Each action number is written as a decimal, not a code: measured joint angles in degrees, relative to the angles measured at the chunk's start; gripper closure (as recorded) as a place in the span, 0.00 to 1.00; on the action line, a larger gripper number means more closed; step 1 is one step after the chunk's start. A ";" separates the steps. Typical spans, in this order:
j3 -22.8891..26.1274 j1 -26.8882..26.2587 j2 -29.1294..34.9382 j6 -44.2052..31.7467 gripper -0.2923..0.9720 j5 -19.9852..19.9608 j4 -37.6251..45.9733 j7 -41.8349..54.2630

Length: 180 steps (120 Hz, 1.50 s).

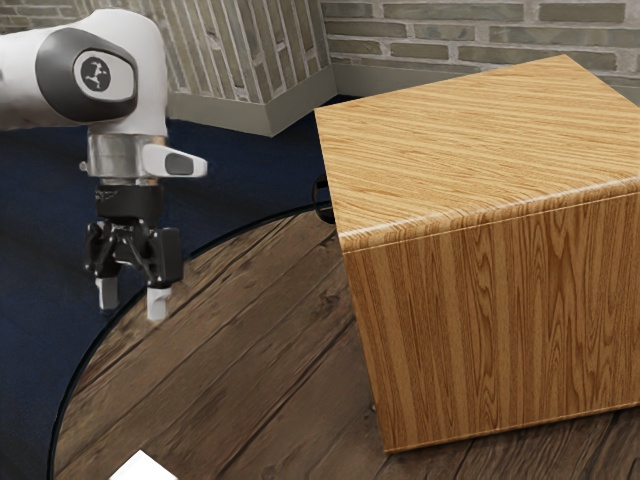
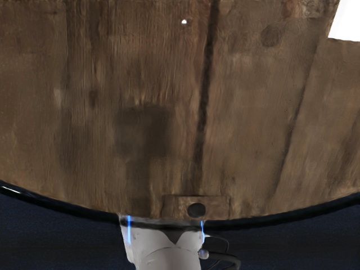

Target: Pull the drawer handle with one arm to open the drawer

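Hovering at the exterior view's left, my gripper (image 1: 132, 298) stood spread, empty, well apart from the drawer cabinet (image 1: 480, 170) at that view's right; its dark handle (image 1: 322, 200), mostly hidden round the corner, I judged easily missed.

The cabinet (image 1: 480, 190) is smooth, light grained wood with a faint sheen, the surface (image 1: 240, 380) dark, rough-looking weathered planks, and the gripper (image 1: 131, 300) seemingly matt black plastic.
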<state>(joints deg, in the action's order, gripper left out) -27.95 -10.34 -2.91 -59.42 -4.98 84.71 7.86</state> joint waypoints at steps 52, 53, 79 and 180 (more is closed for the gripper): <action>1.77 9.67 9.03 -17.91 0.23 -11.13 -9.14 -2.17; 1.76 9.71 8.87 -17.94 0.23 -11.75 -9.14 -2.29; 2.10 4.96 3.91 -23.37 0.23 -23.53 -2.09 -7.41; 2.04 -2.78 8.63 -46.02 0.23 -27.20 11.93 -27.61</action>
<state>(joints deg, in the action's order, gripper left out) -25.91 -13.12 5.72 -105.44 -32.18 96.64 -19.75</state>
